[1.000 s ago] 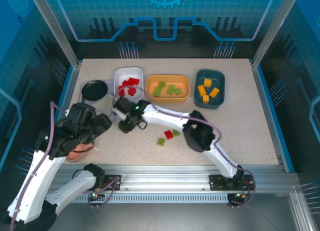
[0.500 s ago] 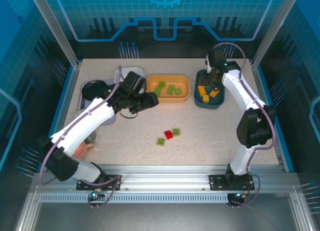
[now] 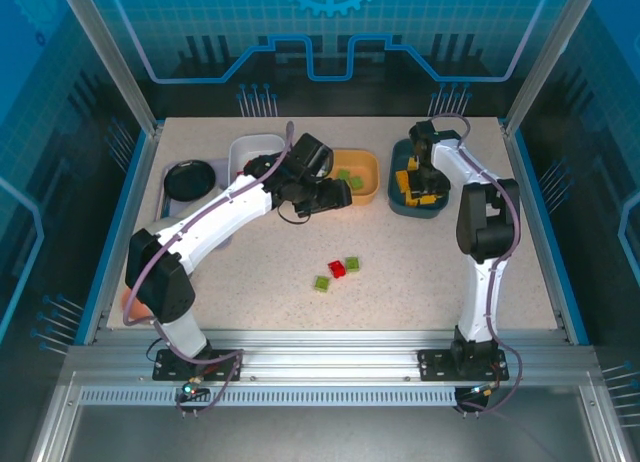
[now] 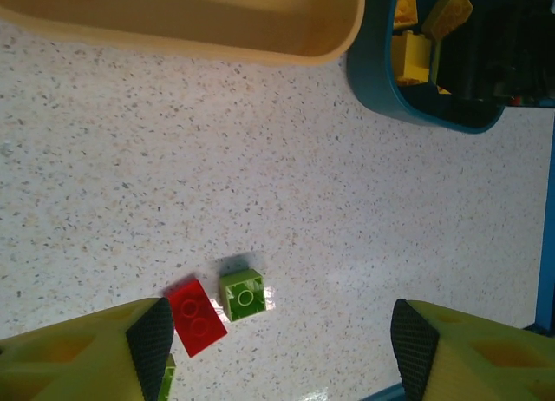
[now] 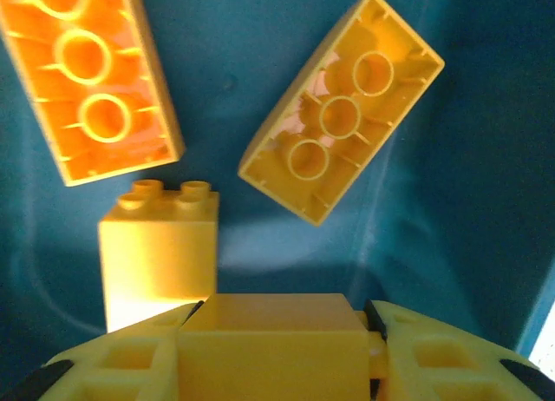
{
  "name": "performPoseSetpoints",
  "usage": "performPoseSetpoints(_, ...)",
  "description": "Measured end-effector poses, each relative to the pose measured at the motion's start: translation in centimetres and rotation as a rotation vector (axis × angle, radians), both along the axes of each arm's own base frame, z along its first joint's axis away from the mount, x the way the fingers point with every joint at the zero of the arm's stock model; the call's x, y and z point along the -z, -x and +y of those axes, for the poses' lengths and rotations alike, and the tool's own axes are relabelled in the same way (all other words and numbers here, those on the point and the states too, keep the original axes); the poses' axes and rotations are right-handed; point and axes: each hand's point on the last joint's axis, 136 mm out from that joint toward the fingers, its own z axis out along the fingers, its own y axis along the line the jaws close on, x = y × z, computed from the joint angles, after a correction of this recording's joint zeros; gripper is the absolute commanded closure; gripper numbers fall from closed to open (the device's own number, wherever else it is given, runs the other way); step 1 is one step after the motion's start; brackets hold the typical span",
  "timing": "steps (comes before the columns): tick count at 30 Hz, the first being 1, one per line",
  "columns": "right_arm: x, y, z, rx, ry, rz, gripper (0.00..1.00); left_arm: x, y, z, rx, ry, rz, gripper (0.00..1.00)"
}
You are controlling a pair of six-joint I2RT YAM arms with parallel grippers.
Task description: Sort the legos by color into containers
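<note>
my left fingers (image 4: 149, 338) stand apart and empty, a red lego (image 4: 198, 304) and a green lego (image 4: 244, 294) side by side on the tabletop (image 4: 260, 175) just ahead between them. my right fingers (image 5: 434, 353) are clamped on a yellow lego (image 5: 277, 327) down inside the teal bowl (image 5: 486, 158).

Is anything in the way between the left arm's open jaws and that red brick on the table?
Nothing visible does. From the left wrist, bare table lies between the open jaws and the red brick. A green brick sits close beside it and might crowd the grip.
</note>
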Motion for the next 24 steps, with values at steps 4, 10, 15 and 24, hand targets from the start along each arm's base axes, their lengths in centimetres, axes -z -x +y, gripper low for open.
performPoseSetpoints(4, 0.3, 0.0, -0.5, 0.005, 0.021, 0.011, 0.61, 0.0, 0.3, -0.3, 0.016, 0.003, 0.002, 0.29)
performPoseSetpoints(10, 0.1, -0.2, -0.3, 0.007, 0.012, 0.003, 0.41, 0.0, 0.4, -0.4, 0.029, -0.001, -0.003, 0.29)
performPoseSetpoints(15, -1.3, -1.3, 0.2, 0.010, -0.004, -0.038, 0.35, 0.0, 0.5, -0.5, 0.035, -0.004, -0.002, 0.29)
performPoseSetpoints(24, -11.6, -0.3, 4.6, -0.061, -0.158, -0.305, 0.32, 1.3, 2.0, 0.0, 0.047, -0.030, 0.082, 0.29)
